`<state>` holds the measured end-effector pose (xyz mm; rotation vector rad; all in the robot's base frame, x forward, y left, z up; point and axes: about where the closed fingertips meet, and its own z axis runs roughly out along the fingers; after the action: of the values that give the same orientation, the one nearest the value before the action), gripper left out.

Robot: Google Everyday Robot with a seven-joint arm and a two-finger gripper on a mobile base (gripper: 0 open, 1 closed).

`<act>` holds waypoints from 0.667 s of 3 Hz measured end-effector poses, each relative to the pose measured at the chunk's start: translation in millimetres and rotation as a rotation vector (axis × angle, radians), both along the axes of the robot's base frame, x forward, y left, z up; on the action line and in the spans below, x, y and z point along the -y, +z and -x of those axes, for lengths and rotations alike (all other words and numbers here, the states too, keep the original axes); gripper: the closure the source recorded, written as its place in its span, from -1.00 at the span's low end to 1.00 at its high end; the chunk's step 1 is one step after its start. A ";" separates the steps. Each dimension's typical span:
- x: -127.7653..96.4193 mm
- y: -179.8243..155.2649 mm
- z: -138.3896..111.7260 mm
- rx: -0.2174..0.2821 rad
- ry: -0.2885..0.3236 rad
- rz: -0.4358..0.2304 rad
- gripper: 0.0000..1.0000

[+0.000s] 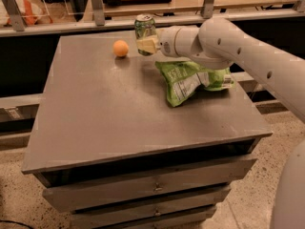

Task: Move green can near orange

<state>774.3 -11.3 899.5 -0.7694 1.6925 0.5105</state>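
The green can (144, 28) has a green-and-white pattern and a silver top. My gripper (147, 43) is shut on the green can and holds it upright just above the far part of the grey tabletop (119, 109). The orange (120, 48) thing is a small round ball on the table to the left of the can, a short gap away. My white arm reaches in from the right, over the chip bag.
A light-green chip bag (190, 80) lies on the table right of centre, under my arm. Metal rail posts (97, 6) and a shelf run behind the table's far edge. Drawers (152, 187) sit below the tabletop.
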 end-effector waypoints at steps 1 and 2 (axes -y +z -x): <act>-13.2 -18.9 -11.3 -0.020 0.010 0.014 1.00; -17.6 -26.4 -14.5 -0.026 0.009 0.004 1.00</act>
<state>788.9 6.3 873.1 -0.7761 1.7157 0.5256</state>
